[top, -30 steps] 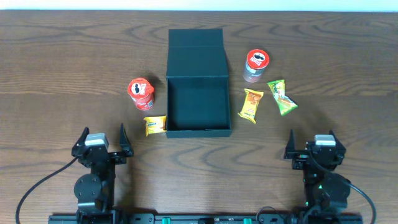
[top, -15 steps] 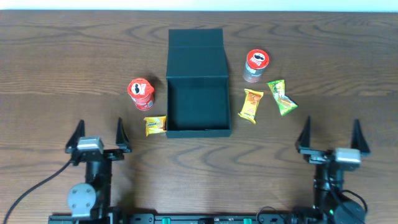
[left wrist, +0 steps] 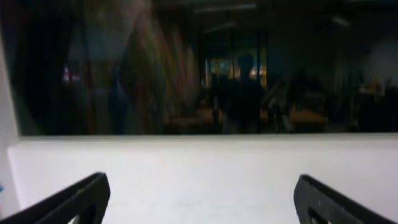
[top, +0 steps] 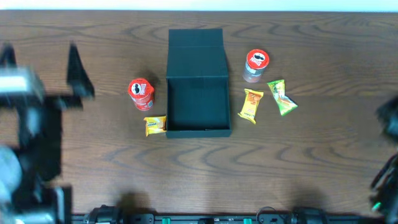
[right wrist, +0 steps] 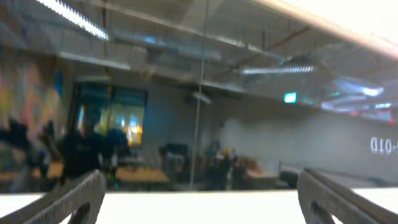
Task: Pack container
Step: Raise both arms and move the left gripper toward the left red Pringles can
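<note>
Reading it as zero progress: container (top: 198, 102) open and empty, red cans (top: 140, 93) at its 9 and 1 o'clock, packets (top: 251, 104) at 7 and 3, left claw (left wrist: 199, 202) and right claw (right wrist: 199, 199) both spread, holding nothing.

A: Entry one, the desk (top: 323, 50)?
B: Wood, dark brown, with a marked grain. Smooth, low sheen.
A: The container (top: 198, 93) at the desk's middle?
B: Rigid board by its look, dark teal-black. Matt inside and out, flap lid included.
A: The two cans?
B: Left can (top: 140, 93) and right can (top: 256, 65) both have a red printed wrap, slightly glossy. The material beneath cannot be told.
A: Packets?
B: Yellow packet (top: 155, 125), orange packet (top: 251, 104) and green packet (top: 282, 97) are all thin film, crinkled and shiny.
A: Grippers?
B: Left gripper (left wrist: 202, 180) and right gripper (right wrist: 202, 175) have black, matt fingers that look like plastic.
</note>
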Controlling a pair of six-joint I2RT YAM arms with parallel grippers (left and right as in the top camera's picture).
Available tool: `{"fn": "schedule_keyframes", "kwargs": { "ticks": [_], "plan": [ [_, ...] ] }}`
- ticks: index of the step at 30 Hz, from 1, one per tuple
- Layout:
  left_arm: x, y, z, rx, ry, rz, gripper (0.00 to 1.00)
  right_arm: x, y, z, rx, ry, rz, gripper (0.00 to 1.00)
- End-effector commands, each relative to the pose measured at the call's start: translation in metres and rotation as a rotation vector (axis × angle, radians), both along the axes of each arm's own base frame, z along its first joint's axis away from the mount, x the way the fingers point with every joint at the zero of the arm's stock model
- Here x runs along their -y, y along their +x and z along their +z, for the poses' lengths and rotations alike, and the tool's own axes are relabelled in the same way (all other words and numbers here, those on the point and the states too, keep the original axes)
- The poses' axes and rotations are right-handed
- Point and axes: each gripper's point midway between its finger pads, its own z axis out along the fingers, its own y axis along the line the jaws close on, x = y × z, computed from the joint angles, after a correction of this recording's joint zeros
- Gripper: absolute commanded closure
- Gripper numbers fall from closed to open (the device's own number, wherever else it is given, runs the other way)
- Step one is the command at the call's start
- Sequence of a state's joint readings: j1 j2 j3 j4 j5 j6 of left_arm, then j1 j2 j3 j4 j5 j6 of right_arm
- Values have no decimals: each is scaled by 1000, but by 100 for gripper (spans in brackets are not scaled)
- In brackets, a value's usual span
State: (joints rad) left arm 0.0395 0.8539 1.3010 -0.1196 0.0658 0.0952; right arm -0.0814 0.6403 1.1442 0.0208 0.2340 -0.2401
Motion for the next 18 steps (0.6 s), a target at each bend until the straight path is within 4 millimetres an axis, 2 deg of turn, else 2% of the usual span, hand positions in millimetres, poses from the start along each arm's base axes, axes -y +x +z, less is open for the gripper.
{"fn": "schedule_keyframes", "kwargs": {
  "ticks": [1, 3, 6, 7, 10, 12, 15, 18],
  "plan": [
    [-1, 32, 36, -53, 10, -6, 5, 2, 45, 27, -133, -38, -12, 1],
    [2, 54, 40, -145, 9, -25, 5, -4, 78, 28, -267, -44, 41, 1],
    [2, 83, 18, -323, 8, -32, 5, -8, 121, 1, -516, -30, 95, 1],
    [0, 93, 0, -413, 10, -29, 4, -7, 137, -23, -644, -10, 102, 1],
    [-1, 111, -60, -649, -1, -32, 5, -5, 163, -85, -909, 58, 117, 1],
    [5, 116, -104, -811, -17, -69, 5, -15, 180, -129, -1056, 131, 182, 1],
    [18, 118, -156, -1012, -90, -140, 5, -41, 189, -191, -1270, 254, 333, 1],
    [31, 108, -203, -1223, -190, -191, 4, -63, 182, -243, -1488, 358, 456, 1]
  ]
}}
